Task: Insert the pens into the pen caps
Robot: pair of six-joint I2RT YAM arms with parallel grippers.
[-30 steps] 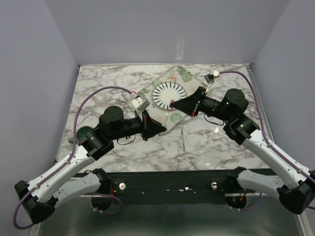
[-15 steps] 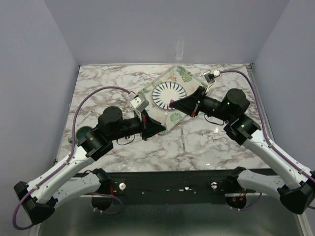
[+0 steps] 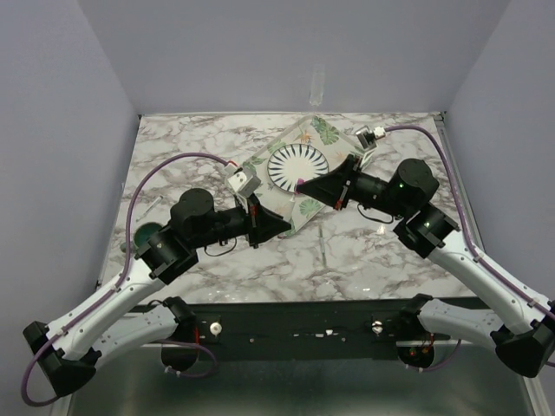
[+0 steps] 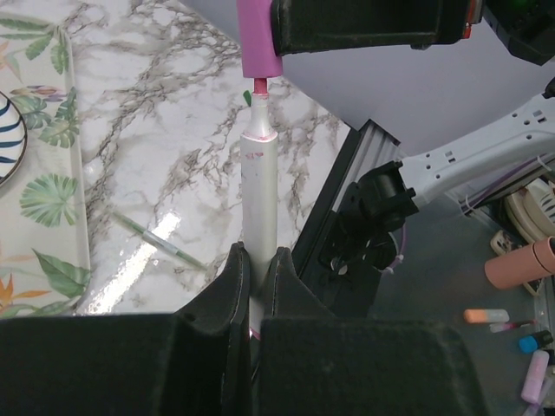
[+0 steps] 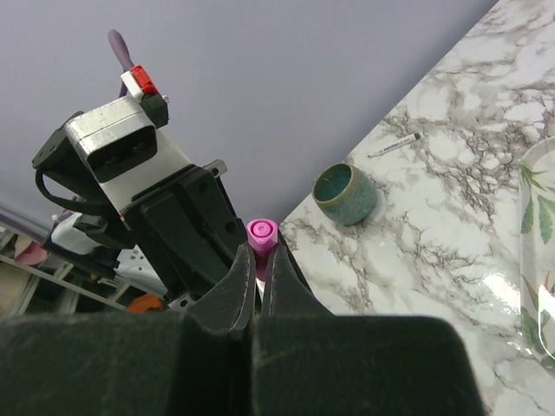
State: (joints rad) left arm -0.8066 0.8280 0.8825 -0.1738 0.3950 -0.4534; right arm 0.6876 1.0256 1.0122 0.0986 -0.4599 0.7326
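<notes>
pen (image 4: pixel 258 191) tip at mouth of pink cap (image 4: pixel 260 39)
left gripper (image 4: pixel 257 260) pinches pen, its length in line with cap pinched by right gripper (image 5: pixel 259 260).

We can read no writing, brand, number or sign in any view. The white plastic pen (image 4: pixel 258 199) shows only a pink smear near its tip, the pink plastic pen cap (image 4: pixel 260 39) looks plain, and any print on the thin pen (image 4: pixel 160 238) lying on the marble counter (image 4: pixel 156 113) is too small to tell.

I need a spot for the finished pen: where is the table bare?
Bare marble: the back left corner of the table, behind the purple cable; also the front middle, beside a thin pen. Crowded around the tray and the green cup.
</notes>
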